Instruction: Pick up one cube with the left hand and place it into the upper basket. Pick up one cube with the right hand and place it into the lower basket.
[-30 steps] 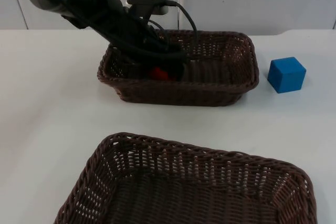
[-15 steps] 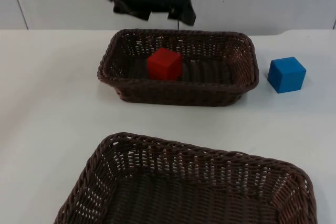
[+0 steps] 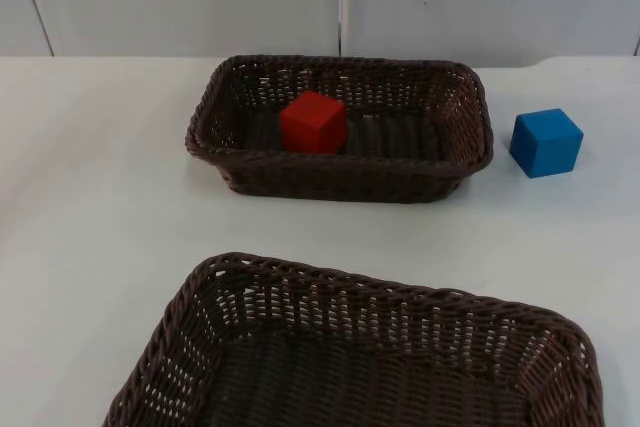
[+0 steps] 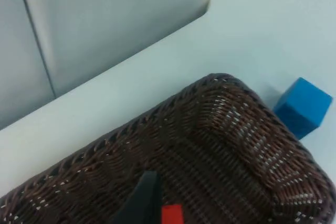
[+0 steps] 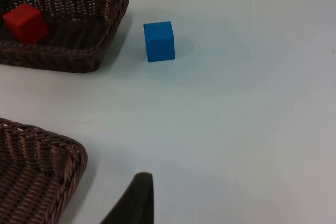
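A: We log two dark brown woven wicker baskets on the white desk. The upper basket, at the far side, is a rounded rectangle with an open weave; the lower basket, at the near edge, is larger, with the same weave.

B: The red cube sits inside the upper basket, left of its middle, flat on the woven floor and apart from the walls. It has smooth matte faces and sharp edges.

A: We also note the blue cube, same form, on the bare desk just right of the upper basket, not touching it.

B: Left pincer: its wrist view looks down on the upper basket's right corner, with a black fingertip above the red cube. We cannot tell its gap.

A: Right pincer: one fingertip shows above the desk, right of the lower basket's rim. Its spread cannot be read either.
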Robot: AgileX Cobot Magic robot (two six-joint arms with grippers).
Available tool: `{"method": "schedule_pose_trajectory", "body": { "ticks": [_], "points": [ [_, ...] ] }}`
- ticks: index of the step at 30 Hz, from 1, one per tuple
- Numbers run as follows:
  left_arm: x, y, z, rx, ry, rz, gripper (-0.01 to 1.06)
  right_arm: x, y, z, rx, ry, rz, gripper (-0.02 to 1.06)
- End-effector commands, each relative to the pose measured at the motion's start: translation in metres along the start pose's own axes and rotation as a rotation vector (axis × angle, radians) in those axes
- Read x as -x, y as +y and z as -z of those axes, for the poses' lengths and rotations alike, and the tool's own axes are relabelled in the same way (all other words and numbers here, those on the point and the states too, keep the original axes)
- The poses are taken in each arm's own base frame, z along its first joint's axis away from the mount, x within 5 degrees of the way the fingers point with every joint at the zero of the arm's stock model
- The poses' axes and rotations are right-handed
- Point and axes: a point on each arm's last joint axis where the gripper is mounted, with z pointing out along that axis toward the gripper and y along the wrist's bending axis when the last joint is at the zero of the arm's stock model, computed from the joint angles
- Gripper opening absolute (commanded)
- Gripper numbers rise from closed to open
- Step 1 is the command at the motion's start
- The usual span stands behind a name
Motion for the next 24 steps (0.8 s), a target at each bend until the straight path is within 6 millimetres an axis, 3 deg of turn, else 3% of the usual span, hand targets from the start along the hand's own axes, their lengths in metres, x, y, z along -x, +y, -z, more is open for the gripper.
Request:
{"method": "schedule_pose_trajectory", "body": {
  "ticks": [1,24],
  "points": [
    [0.005,-0.006,0.010,-0.010,-0.002,-0.023,1.05,-0.001,0.000,-0.001,-0.009,0.000,-0.001,1.05],
    [0.020,-0.033,0.059,-0.080,0.000,-0.059,1.05,-0.001,0.000,-0.001,-0.009,0.000,-0.001,1.05]
  ]
}}
